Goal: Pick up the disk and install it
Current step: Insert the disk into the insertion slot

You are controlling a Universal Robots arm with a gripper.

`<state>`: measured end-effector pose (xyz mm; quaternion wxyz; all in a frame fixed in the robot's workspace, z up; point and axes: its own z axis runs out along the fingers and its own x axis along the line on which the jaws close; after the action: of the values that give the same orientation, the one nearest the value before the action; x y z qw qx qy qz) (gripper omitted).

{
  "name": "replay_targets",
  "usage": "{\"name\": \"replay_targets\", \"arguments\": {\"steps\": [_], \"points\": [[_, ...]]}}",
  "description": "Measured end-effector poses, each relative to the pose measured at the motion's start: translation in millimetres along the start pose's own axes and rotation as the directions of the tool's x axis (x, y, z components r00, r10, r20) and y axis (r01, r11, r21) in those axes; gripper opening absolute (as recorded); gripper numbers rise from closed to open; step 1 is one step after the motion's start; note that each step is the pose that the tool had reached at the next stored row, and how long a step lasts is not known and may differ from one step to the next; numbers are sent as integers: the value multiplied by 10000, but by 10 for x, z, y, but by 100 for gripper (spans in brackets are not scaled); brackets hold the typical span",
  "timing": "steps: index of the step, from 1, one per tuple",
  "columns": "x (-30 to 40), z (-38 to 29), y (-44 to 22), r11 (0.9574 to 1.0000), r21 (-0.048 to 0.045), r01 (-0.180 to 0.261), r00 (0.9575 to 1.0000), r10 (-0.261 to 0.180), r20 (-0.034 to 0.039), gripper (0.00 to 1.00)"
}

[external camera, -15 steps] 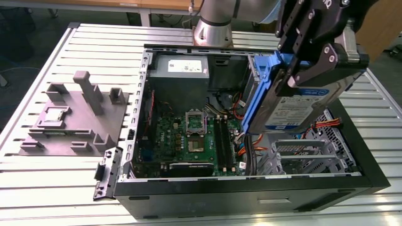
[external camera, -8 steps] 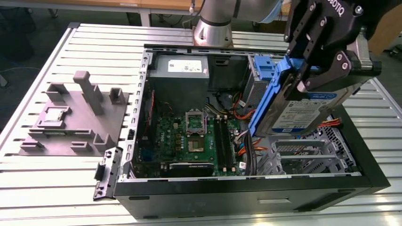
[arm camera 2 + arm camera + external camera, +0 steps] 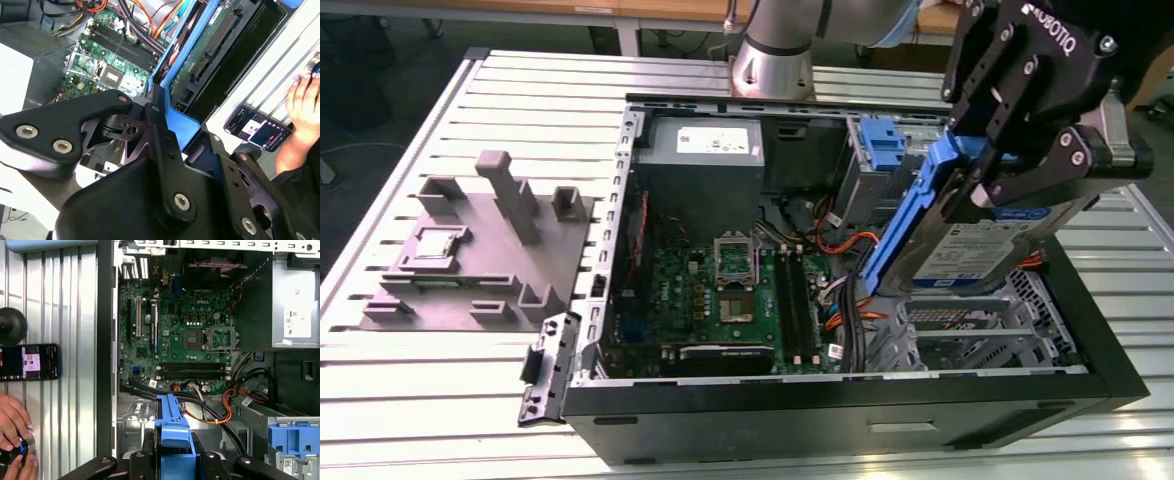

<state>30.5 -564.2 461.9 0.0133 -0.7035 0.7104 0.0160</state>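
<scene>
Gripper (image 3: 1025, 178) is clamped on the disk (image 3: 987, 248), which we hold tilted above the drive cage (image 3: 923, 345), probably for alignment.

Disk (image 3: 987, 255): silver, white-and-blue label; carrier bracket (image 3: 907, 210) blue. Gripper (image 3: 1021, 180): black. Mainboard (image 3: 720, 300): green, black slots. PSU box (image 3: 700, 150): grey, white sticker. Case (image 3: 854, 415): black. Cables (image 3: 220, 412): orange, red, black. Table (image 3: 427, 400): pale grey, ribbed w/ parallel slats. Fixture block (image 3: 467, 250): plain grey.
</scene>
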Motion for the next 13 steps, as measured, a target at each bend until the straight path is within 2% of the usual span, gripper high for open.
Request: {"name": "replay_targets", "arguments": {"steps": [11,13], "points": [[11,61,-264,10000,-1,11,10000,-11,1,37],[16,69,-294,10000,-1,11,10000,-11,0,37]]}}
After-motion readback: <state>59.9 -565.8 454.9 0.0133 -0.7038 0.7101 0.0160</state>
